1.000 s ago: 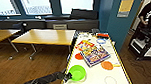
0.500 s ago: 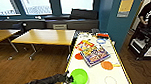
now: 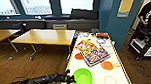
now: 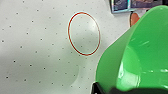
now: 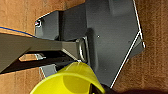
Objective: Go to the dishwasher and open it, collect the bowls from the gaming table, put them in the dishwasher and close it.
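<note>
The lime-green bowl [image 3: 82, 78] is held up above the near end of the gaming table [image 3: 117, 65], its rim pinched by the left tool [image 3: 70, 79] — in the left wrist view the same glossy green wall [image 4: 117, 65] curves up out of the dark tool at the picture's edge, so the grip is on one side only. A second bowl, bright yellow [image 5: 71, 80], shows close against the right tool in the right wrist view, over the robot's dark base and brown wooden floor [image 5: 155, 25]; I judge it held there, though the fingers are hard to make out. The likely trouble: smooth, thin plastic gripped by a single edge could tilt or slip out while held up, and a swing of the arm might sweep the flat orange discs [image 3: 107, 65] or the colourful game box [image 3: 94, 54] lying further along. The worktop is white, speckled with fine dots and marked with a thin red ring [image 4: 84, 33], edged in yellow — slick rather than grippy, so a dropped bowl would skid.
</note>
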Available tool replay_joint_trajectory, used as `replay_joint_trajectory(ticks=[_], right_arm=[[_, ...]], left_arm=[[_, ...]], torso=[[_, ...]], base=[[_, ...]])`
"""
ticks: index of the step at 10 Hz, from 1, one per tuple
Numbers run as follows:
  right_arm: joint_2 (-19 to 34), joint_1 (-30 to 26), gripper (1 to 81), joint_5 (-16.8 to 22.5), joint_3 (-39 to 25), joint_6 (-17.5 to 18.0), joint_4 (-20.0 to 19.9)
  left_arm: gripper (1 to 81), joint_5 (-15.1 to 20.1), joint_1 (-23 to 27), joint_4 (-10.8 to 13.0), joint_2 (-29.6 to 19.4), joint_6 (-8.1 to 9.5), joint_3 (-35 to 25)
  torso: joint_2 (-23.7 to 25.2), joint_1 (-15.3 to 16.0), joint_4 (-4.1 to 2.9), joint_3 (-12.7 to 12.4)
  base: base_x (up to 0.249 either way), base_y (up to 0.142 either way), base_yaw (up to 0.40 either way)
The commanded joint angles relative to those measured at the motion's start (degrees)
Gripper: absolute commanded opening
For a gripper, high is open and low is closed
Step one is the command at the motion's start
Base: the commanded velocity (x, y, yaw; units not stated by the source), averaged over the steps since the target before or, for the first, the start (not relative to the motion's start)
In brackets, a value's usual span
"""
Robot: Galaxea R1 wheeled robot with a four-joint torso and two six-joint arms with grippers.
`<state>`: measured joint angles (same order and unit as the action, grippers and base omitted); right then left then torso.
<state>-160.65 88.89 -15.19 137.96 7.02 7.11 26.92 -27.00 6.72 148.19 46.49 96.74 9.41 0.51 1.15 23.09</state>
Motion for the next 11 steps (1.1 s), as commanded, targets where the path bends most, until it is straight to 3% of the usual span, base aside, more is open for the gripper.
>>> replay_joint_trajectory(ticks=[1, 3, 4, 5, 6, 7, 9, 11], right_arm=[[0.9, -0.5, 1.0, 3.0, -0.6, -0.3, 1.1], [0.2, -1.0, 1.0, 6.0, -0.3, -0.3, 1.1], [0.0, -0.7, 1.0, 6.0, 0.3, -0.3, 1.0], [0.1, -0.3, 1.0, 5.8, 0.5, -0.2, 0.9], [0.1, -0.2, 1.0, 5.7, 1.1, 0.0, 0.5], [0.1, -0.2, 1.0, 5.9, 1.2, 0.1, 0.5], [0.4, 0.4, 1.0, 6.1, 1.5, -0.1, 1.0], [0.4, 1.1, 1.0, 6.6, 2.0, -0.3, 1.1]], left_arm=[[1.0, -4.1, 2.8, 11.8, -23.1, 0.0, -25.2], [1.0, -10.5, -7.0, 17.5, -32.5, -0.35, -29.3], [1.0, -15.2, -14.3, 21.9, -35.2, -0.35, -28.9], [1.0, -20.1, -20.9, 24.0, -36.0, -0.35, -27.2], [1.0, -24.4, -26.9, 26.7, -35.2, -0.62, -24.8], [1.0, -25.5, -30.8, 28.6, -34.6, -0.62, -22.3], [1.0, -26.4, -38.2, 29.8, -32.0, -0.79, -14.7], [1.0, -33.2, -45.3, 30.5, -26.3, -0.88, -3.6]], torso=[[0.0, 0.0, 0.0, 0.0], [0.0, 0.0, 0.0, 0.0], [0.0, 0.0, 0.0, 0.0], [0.0, 0.0, 0.0, 0.0], [0.0, 0.0, 0.0, 0.0], [0.0, 0.0, 0.0, 0.0], [0.0, 0.0, 0.0, 0.0], [0.0, 0.0, 0.0, 0.0]], base=[[0.0, 0.0, 0.0], [0.0, 0.0, 0.0], [0.0, 0.0, 0.0], [0.0, 0.0, 0.0], [0.0, 0.0, 0.0], [0.0, 0.0, 0.0], [0.0, 0.0, 0.0], [0.0, 0.0, 0.0]])
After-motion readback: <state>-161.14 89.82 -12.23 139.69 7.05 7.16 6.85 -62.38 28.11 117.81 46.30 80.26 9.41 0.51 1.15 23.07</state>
